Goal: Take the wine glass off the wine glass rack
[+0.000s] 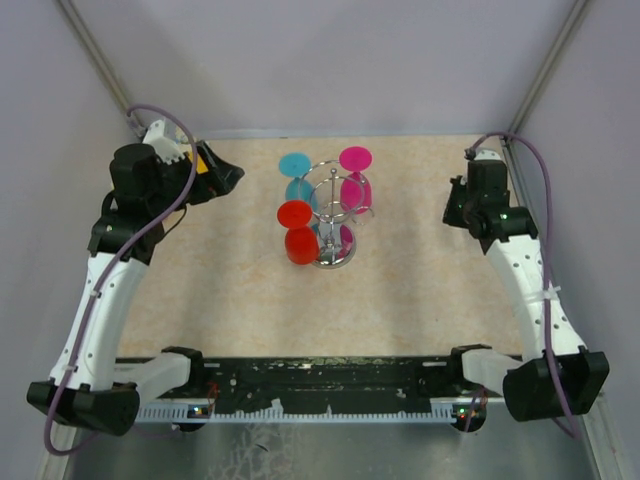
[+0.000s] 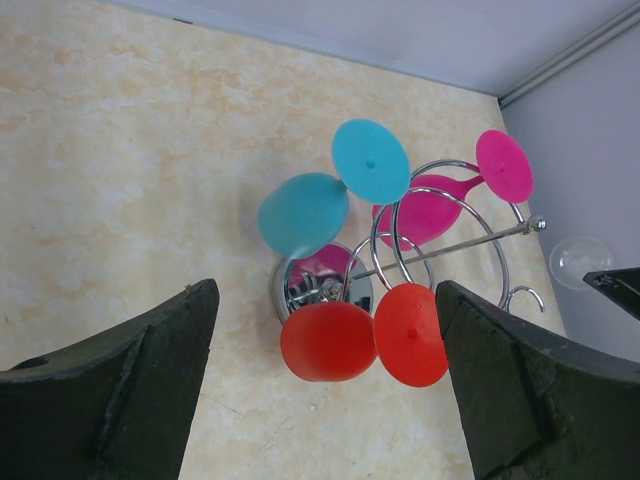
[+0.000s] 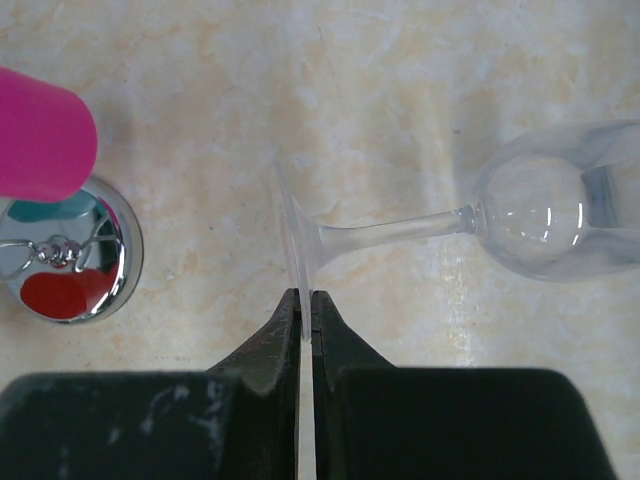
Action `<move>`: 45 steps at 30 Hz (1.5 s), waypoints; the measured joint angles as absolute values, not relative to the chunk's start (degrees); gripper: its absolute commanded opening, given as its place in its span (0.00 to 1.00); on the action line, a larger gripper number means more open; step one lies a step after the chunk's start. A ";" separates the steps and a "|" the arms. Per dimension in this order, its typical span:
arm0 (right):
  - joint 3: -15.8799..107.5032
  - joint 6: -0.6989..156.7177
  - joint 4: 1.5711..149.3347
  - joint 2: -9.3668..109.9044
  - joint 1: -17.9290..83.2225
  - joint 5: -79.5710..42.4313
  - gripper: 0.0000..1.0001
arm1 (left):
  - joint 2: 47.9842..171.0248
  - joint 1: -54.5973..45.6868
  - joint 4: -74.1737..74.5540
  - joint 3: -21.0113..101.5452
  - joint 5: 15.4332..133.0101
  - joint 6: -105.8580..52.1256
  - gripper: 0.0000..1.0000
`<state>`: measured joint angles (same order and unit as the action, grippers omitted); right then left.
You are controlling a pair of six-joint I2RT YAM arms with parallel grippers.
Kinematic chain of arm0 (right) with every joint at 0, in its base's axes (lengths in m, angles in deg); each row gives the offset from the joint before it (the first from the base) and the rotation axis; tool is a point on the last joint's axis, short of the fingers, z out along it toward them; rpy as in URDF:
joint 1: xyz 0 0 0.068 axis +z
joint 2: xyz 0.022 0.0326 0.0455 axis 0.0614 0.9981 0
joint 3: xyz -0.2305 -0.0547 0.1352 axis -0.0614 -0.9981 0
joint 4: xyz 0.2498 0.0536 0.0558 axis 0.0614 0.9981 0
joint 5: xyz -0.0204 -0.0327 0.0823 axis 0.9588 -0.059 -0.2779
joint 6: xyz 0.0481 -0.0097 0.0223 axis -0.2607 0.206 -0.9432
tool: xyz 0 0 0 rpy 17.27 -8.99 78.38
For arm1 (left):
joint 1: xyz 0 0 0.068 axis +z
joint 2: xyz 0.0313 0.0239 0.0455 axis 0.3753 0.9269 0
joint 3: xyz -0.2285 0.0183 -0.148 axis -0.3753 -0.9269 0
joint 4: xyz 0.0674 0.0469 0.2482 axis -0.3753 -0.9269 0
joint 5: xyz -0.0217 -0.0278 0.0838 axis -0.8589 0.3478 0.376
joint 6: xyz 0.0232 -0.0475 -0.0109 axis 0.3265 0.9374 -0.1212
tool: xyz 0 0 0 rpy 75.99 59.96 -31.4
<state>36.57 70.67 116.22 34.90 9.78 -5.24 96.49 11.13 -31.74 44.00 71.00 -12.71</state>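
The chrome wine glass rack stands mid-table on its round base. A red wine glass, a blue one and a pink one hang from it. A clear wine glass is off the rack, lying sideways over the tabletop. My right gripper is shut on the rim of its foot, to the right of the rack. My left gripper is open at the back left, facing the rack, with the red glass seen between its fingers at a distance.
Grey walls close in the table at the back and on both sides. The clear glass's foot shows beyond the rack in the left wrist view. Both arm bases sit at the near edge.
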 measured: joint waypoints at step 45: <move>44.41 79.13 113.97 74.46 18.09 48.95 0.00 | 90.06 10.82 -33.90 43.06 69.42 -16.23 1.00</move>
